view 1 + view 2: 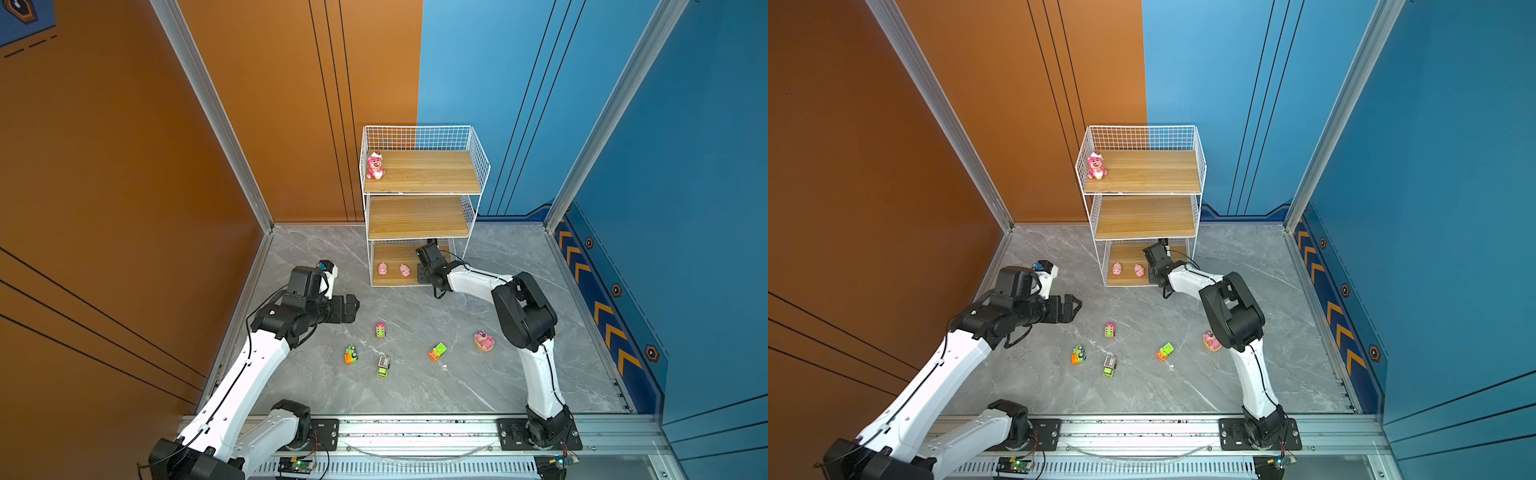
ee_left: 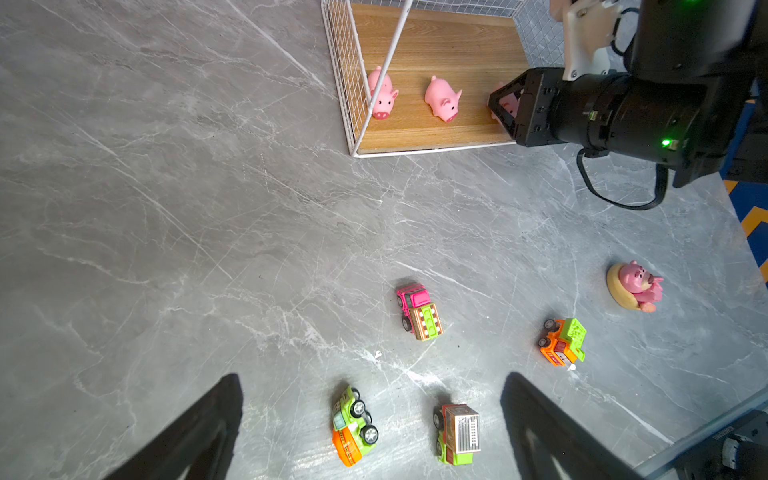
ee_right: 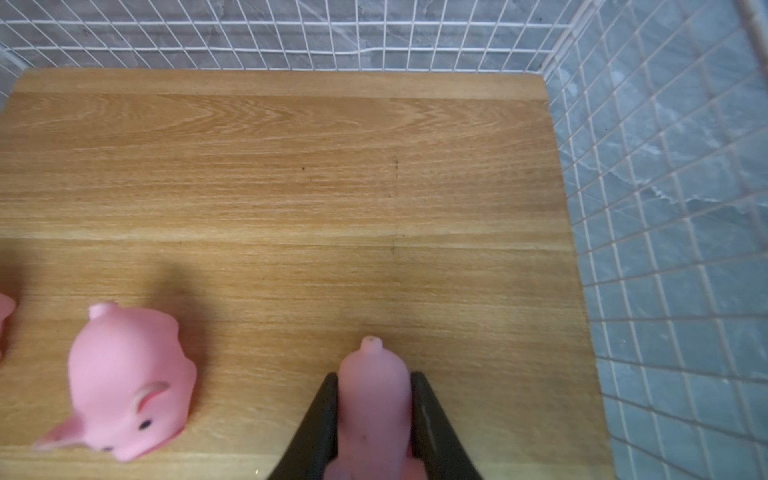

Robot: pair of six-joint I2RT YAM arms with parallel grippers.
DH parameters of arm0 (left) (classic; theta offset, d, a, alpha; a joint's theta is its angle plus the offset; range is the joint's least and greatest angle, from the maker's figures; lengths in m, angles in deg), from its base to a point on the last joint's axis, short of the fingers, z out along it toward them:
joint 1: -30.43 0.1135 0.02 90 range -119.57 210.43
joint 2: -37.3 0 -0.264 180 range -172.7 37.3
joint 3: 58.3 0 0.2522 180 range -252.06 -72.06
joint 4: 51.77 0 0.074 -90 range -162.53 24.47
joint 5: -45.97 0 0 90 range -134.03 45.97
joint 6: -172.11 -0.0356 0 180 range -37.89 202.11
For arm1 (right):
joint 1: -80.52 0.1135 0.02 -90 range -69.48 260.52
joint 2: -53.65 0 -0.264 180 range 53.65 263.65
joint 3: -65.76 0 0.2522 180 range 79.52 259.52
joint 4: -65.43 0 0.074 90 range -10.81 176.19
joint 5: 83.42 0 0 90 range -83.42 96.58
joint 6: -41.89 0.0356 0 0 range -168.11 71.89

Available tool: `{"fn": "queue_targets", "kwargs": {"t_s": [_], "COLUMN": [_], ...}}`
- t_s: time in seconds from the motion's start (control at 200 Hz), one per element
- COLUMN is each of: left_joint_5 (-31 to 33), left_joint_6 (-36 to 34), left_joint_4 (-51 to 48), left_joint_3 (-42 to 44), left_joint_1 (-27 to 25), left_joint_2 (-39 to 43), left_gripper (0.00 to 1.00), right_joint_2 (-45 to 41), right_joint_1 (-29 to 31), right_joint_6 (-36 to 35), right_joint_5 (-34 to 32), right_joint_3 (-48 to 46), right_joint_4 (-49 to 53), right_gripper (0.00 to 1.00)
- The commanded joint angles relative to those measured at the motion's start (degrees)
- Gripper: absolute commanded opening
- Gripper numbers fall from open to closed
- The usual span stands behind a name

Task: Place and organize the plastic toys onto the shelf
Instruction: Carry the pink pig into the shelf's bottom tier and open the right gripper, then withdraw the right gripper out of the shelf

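Observation:
The shelf [image 1: 428, 171] stands at the back, with a pink bear [image 1: 375, 165] on its top board. Two pink pigs [image 1: 382, 269] [image 1: 405, 270] lie on the bottom board. Beside them my right gripper [image 3: 372, 376] is shut on a third pig [image 3: 372, 407], which is low over that board. My left gripper [image 2: 372, 377] hangs open and empty above the floor. Below it are a green-orange car [image 2: 353, 426] and a grey-green truck [image 2: 457, 432]. A pink truck [image 2: 417, 311], an orange-green truck [image 2: 563, 343] and a pink bear on a tan base [image 2: 633, 286] lie further off.
The middle board [image 1: 417, 217] of the shelf is bare. Wire mesh [image 3: 665, 249] closes the shelf's back and sides. Orange and blue walls enclose the grey marble floor [image 1: 519, 374], and the arm bases sit on a metal rail [image 1: 415, 432] at the front.

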State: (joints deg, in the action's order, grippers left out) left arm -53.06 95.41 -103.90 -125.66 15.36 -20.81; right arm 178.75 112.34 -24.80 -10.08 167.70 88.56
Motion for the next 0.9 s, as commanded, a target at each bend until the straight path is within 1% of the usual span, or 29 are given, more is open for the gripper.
{"fn": "queue_targets", "kwargs": {"t_s": [0.0,0.09,0.15,0.395,0.681,0.701,0.896], "left_joint_5": [1.2,1.2,1.3,1.5,1.9,1.9,2.1], "left_joint_6": [-0.1,-0.1,-0.1,-0.2,-0.2,-0.2,-0.3], "left_joint_4": [0.4,0.3,0.4,0.3,0.2,0.2,0.2], "left_joint_3": [0.4,0.4,0.4,0.4,0.4,0.4,0.4], "left_joint_1": [0.2,0.2,0.3,0.3,0.3,0.3,0.4], "left_joint_2": [-0.3,-0.2,-0.3,-0.2,-0.2,-0.3,-0.2], "left_gripper": [0.98,0.98,0.98,0.98,0.98,0.98,0.98], "right_joint_2": [1.5,2.0,1.8,-1.6,-5.9,-7.7,-13.0], "right_joint_1": [-0.5,-0.6,-0.5,0.4,3.5,3.7,6.6], "right_joint_6": [-0.8,-0.9,-1.0,-1.1,-0.7,-0.7,-0.8], "right_joint_5": [-0.4,-0.9,-0.9,-0.6,-1.8,-1.9,-4.4], "right_joint_3": [2.0,2.8,3.0,1.7,-3.1,-3.6,-9.6], "right_joint_4": [0.7,1.0,0.9,1.4,1.1,1.0,-0.3], "right_gripper": [0.3,0.31,0.34,0.56,0.65,0.65,0.7]}}
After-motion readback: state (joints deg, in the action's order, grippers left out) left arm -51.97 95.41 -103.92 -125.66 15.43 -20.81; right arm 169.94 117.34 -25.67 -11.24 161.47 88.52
